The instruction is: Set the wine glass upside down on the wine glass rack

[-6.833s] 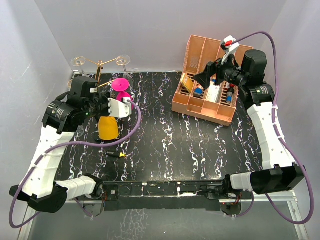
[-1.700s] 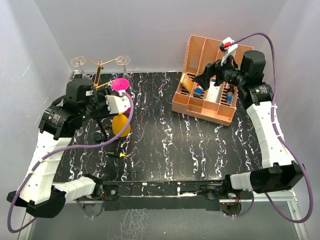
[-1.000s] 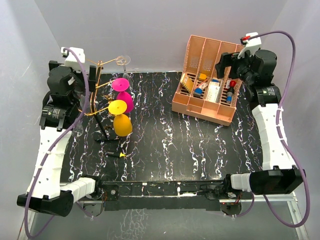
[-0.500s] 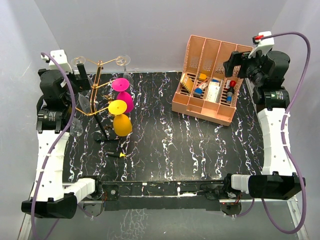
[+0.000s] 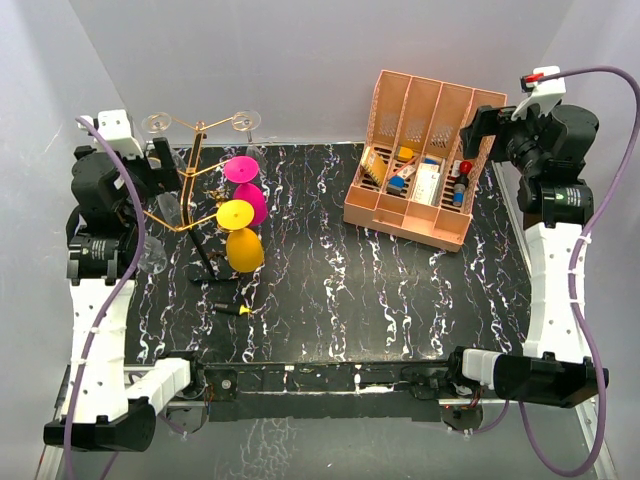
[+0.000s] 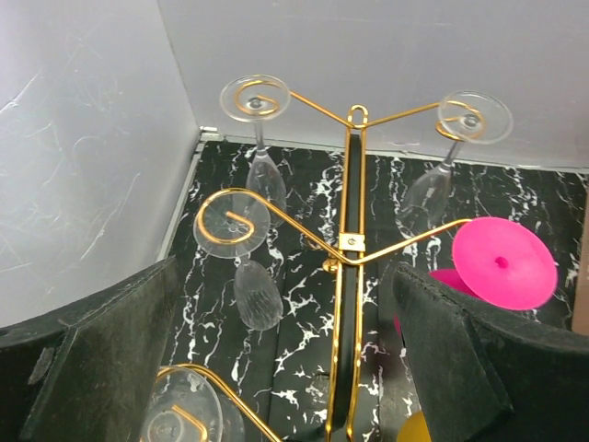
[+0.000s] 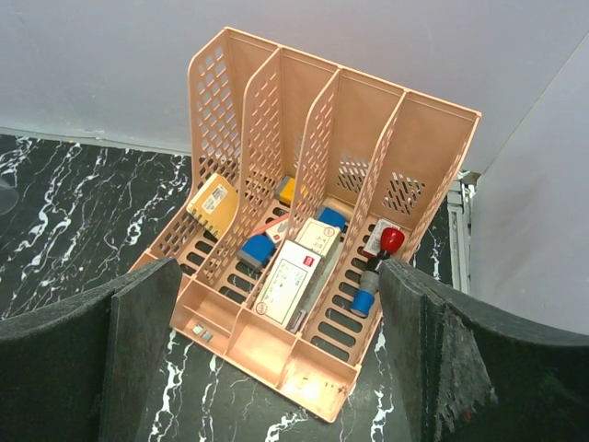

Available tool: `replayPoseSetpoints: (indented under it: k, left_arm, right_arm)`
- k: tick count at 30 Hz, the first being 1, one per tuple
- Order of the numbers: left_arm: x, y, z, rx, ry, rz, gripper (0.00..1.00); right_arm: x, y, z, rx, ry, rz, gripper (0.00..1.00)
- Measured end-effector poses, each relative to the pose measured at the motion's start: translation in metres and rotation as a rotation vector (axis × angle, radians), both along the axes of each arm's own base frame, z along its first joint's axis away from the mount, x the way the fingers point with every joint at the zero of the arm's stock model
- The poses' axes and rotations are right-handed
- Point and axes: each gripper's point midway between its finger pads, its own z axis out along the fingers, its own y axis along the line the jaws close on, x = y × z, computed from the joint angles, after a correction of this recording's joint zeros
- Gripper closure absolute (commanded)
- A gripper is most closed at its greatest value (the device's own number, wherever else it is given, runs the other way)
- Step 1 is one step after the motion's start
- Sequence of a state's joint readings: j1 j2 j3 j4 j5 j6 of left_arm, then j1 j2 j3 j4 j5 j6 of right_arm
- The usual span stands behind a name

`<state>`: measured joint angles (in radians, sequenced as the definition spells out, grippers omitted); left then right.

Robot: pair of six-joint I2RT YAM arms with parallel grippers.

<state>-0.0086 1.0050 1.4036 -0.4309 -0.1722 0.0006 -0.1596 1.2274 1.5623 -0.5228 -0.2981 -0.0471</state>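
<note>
Yellow wine glass [image 5: 240, 240] hung on the wine glass rack [image 6: 348, 276]; both my pincers were empty.

My left pincer [image 6: 283, 269] stood spread to its widest with nothing between the pads, just left of the rack at the table's back left. My right pincer [image 7: 278, 272] gaped as wide and held nothing, facing the salmon-pink file organiser [image 7: 433, 138] at the back right. The yellow wine glass hung upside down, its foot caught in a curled gold arm, in front of a pink wine glass [image 6: 503, 262] hung the same way. Clear wine glasses [image 6: 267, 184] hung from other arms. I could read no writing. A white box [image 7: 293, 281] in the organiser bore a red-marked label, but its print was too small. Near it lay a yellow packet [image 7: 213, 204], blue pieces [image 7: 256, 250] and a red-capped tube [image 7: 391, 241]. A small black-and-yellow object [image 5: 232, 309] lay on the black marbled table [image 5: 400, 300] near the rack's base.
</note>
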Motion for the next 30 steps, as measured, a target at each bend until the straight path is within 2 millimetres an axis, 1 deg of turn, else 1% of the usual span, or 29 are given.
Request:
replayPoseSetpoints:
  k: [5, 9, 16, 20, 25, 30]
  left_arm:
    - [-0.006, -0.007, 0.002, -0.003, -0.010, -0.044, 0.03]
    - [-0.014, -0.010, -0.001, 0.001, -0.008, -0.065, 0.03]
    - [-0.030, -0.008, -0.004, 0.009, -0.018, -0.068, 0.03]
    - [-0.032, -0.008, -0.003, 0.009, -0.024, -0.066, 0.03]
    - [-0.032, -0.008, -0.004, 0.009, -0.021, -0.070, 0.03]
    - [-0.031, -0.013, -0.008, 0.000, -0.003, -0.094, 0.03]
  right_arm:
    - [-0.010, 0.006, 0.007, -0.003, -0.005, 0.037, 0.01]
    - [-0.017, 0.012, 0.012, -0.008, -0.013, 0.076, 0.02]
    - [-0.021, 0.011, 0.014, -0.020, -0.022, 0.082, 0.02]
    - [-0.024, 0.009, 0.017, -0.026, -0.028, 0.070, 0.02]
    - [-0.032, 0.009, 0.024, -0.034, -0.051, 0.064, 0.01]
    - [-0.035, 0.010, 0.027, -0.037, -0.059, 0.064, 0.02]
